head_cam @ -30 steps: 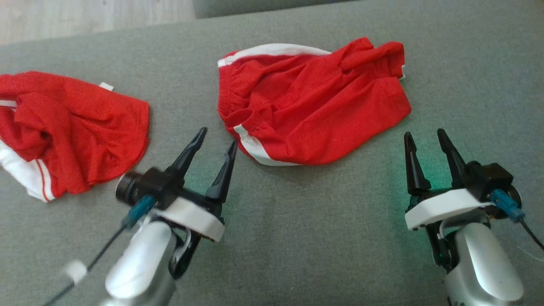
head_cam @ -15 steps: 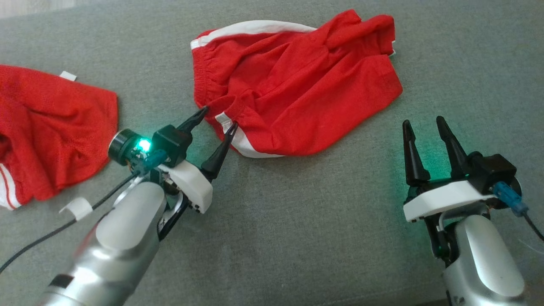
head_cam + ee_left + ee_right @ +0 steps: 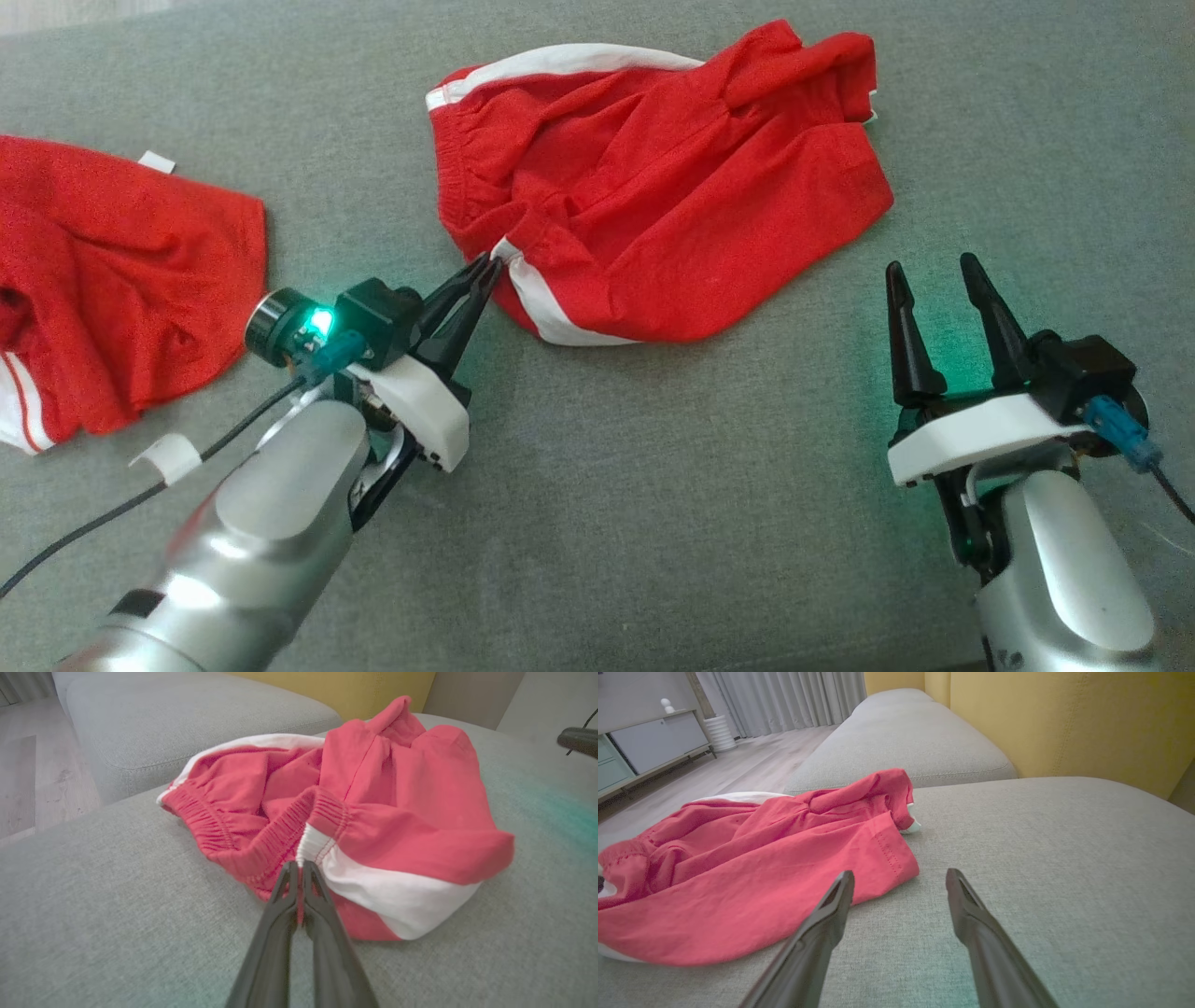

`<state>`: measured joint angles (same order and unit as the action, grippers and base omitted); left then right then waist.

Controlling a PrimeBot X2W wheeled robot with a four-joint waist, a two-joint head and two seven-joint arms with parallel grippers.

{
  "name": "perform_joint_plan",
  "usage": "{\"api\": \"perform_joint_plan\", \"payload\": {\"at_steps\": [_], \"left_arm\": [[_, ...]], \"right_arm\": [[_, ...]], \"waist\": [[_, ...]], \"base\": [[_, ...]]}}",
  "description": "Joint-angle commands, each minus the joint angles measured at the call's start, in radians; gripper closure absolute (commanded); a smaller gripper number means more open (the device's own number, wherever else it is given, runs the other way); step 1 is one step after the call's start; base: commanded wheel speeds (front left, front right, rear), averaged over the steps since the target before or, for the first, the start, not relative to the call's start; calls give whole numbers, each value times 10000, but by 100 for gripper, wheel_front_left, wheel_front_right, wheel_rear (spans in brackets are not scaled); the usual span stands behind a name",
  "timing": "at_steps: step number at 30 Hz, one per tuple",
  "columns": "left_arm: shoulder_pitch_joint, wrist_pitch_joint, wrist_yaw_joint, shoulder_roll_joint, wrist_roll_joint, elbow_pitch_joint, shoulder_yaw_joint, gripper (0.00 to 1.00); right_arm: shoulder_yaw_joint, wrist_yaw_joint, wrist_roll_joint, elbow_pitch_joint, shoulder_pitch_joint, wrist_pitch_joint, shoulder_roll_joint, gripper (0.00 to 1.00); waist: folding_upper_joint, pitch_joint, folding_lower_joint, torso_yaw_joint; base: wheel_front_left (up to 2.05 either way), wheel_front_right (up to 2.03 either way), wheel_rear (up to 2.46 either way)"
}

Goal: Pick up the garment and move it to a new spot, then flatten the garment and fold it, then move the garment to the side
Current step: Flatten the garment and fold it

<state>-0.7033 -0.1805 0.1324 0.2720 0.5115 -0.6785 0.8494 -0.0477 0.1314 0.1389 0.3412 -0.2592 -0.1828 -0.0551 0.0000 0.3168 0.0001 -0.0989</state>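
Left gripper (image 3: 485,268): fingers pressed together, pinching the elastic waistband edge beside a white stripe.
Garment: crumpled red fabric shorts with white side stripes (image 3: 672,187), lying on the grey woven sofa cushion (image 3: 653,504), ahead of the left fingertips.
Right gripper (image 3: 934,268): fingers spread; shorts' hem near, ahead of its left finger.
Second garment: crumpled red cloth piece (image 3: 121,271), well apart on the left gripper's outer side.

Garment (image 3: 653,205): on the seat cushion (image 3: 672,485), toward its far side.
Second garment (image 3: 121,271): left of the garment, apart from it, same cushion.
Left gripper (image 3: 484,271): at the garment's near-left edge, tips touching it.
Right gripper (image 3: 932,263): near-right of the garment, just off its hem.
Neighbouring cushion (image 3: 906,742): behind the garment.
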Motion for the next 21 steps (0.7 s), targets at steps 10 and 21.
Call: {"api": "perform_joint_plan", "payload": {"at_steps": [10, 21], "left_arm": [[-463, -632, -134, 400, 632, 183, -404, 100], [402, -803, -626, 384, 740, 1034, -1027, 100]], "right_arm": [[-220, -7, -394, -269, -185, 362, 49, 0], [66, -7, -2209, 729, -438, 1395, -436, 0]], "waist": [[0, -201, -1, 305], [0, -439, -1, 838]], "base": [[0, 0, 0], [0, 0, 0]]}}
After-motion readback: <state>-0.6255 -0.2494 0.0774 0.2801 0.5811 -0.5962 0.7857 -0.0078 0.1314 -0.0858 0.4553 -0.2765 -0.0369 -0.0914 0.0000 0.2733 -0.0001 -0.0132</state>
